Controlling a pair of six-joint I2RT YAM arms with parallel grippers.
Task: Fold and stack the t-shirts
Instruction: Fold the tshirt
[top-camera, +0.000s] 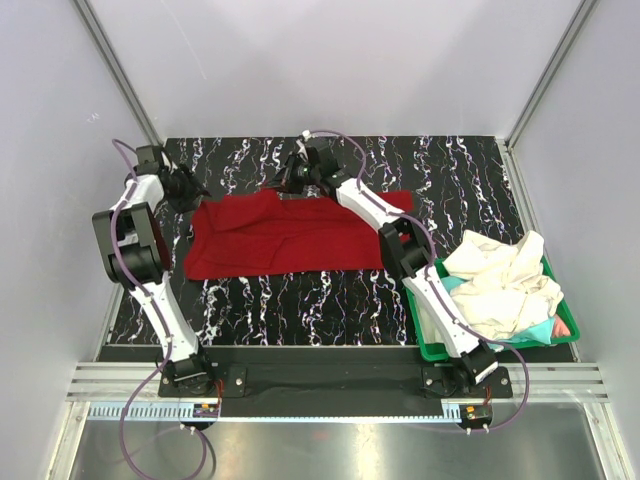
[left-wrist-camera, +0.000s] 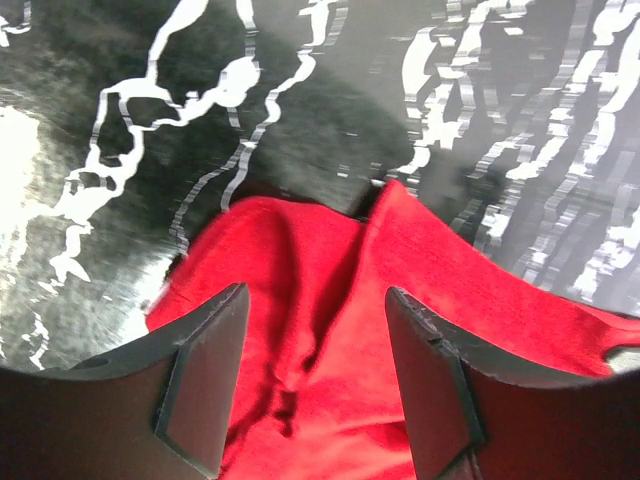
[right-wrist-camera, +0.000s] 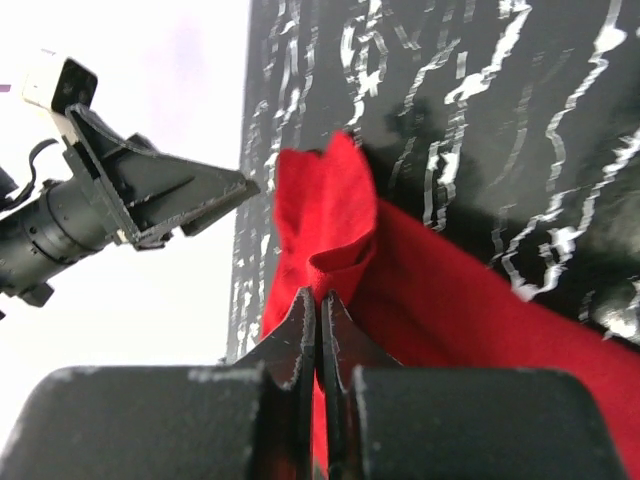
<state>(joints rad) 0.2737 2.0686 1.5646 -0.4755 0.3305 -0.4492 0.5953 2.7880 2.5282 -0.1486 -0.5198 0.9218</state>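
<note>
Red t-shirt (top-camera: 285, 235) spread mid-table, toward far side. Left gripper (left-wrist-camera: 315, 310) jaws apart over its far left corner, holding nothing. Right gripper (right-wrist-camera: 320, 305) pinched shut on its far edge, cloth bunched up.

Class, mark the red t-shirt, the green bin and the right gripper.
red t-shirt (top-camera: 280, 238): overhead view, middle of the cloth.
green bin (top-camera: 530, 349): overhead view, near rim.
right gripper (right-wrist-camera: 319, 297): right wrist view, between its fingertips.

The deep red t-shirt (top-camera: 280, 238) is soft matt cloth on a glossy tabletop (top-camera: 460, 180); the green bin (top-camera: 520, 348) is smooth plastic.
</note>
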